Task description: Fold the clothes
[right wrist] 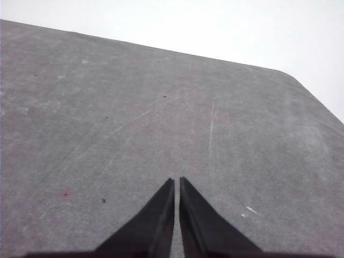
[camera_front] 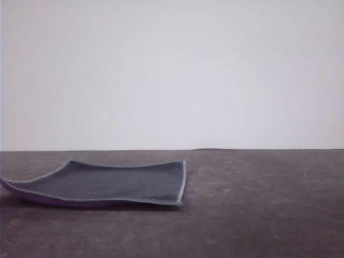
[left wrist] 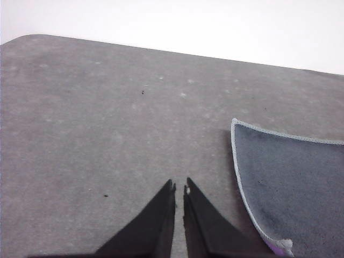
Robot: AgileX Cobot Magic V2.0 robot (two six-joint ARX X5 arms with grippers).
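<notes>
Front view: dark grey cloth [camera_front: 107, 183] lying flat toward the table's [camera_front: 258, 215] left side, purple underside peeking along the near edge, long axis running left to right. Left wrist view: left gripper [left wrist: 179, 188] with fingers nearly pressed together, holding nothing, cloth just beside it to one side, so likely the nearer arm. Right wrist view: right gripper [right wrist: 177, 181] likewise closed and unladen above bare table.

No text, label, brand, number or sign can be read on anything here.
</notes>
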